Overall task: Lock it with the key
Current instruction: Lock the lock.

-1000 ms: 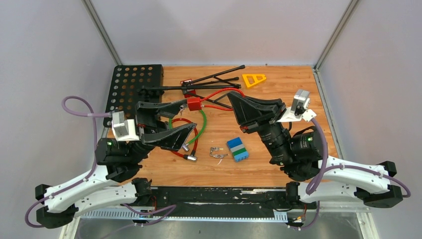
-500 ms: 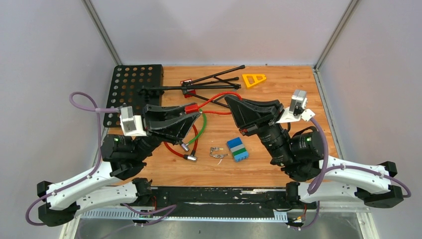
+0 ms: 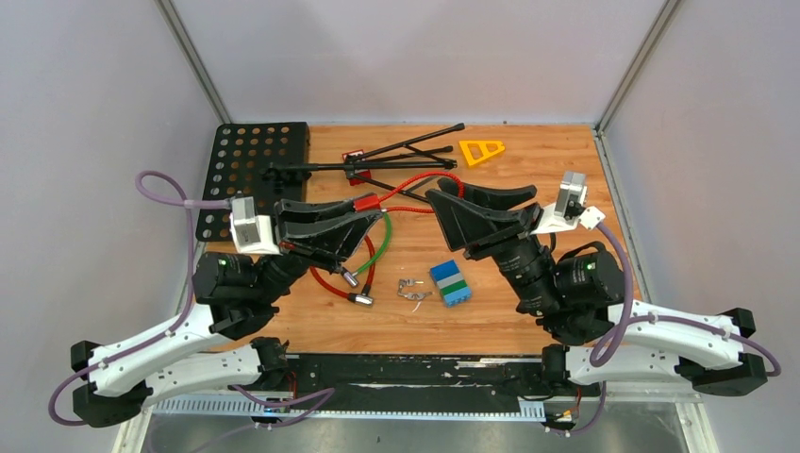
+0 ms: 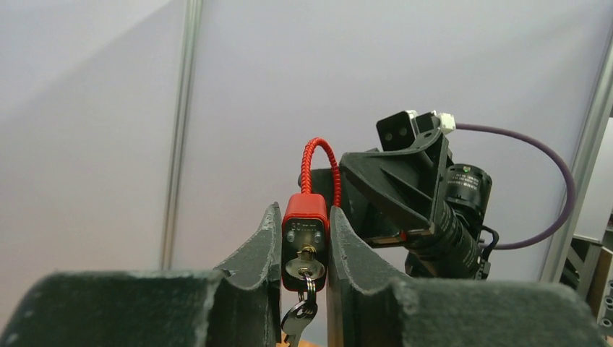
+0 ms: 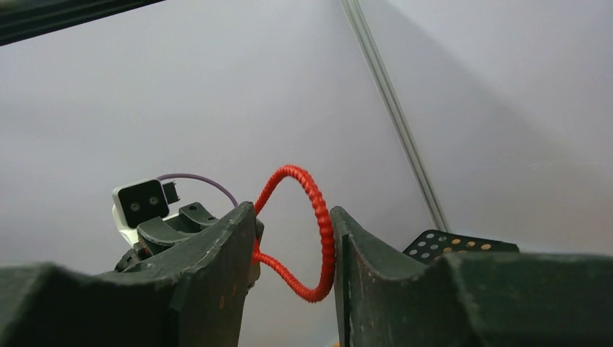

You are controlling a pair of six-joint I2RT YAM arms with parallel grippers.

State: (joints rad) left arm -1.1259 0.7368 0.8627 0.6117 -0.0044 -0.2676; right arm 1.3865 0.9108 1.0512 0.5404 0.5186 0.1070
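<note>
**locknoob:** Where's this at? Locked yet?

**yamwatcher:** Not that I can say. The left gripper (image 3: 368,213) has its jaws pinched tight on both sides of the red padlock (image 4: 306,220). It's holding the lock up off the tabletop (image 3: 528,170), roughly 10 o'clock from the middle. The key (image 4: 307,269) is already sitting in the keyhole, ring dangling under it.

**locknoob:** And the right one?

**yamwatcher:** The right gripper (image 5: 290,211) is at 3 o'clock of the lock, jaws about half apart. The red cable (image 5: 320,224) loops through the gap and brushes one inner face. Nothing's clamped though, so I'd call it holding nothing.

**locknoob:** So what's left?

**yamwatcher:** My guess is the actual turn. Key's in and the lock's steadied, but I can't tell if the cable's free end is seated in the body, or if the key is turned at all. The right arm probably needs to get onto the key.
</note>
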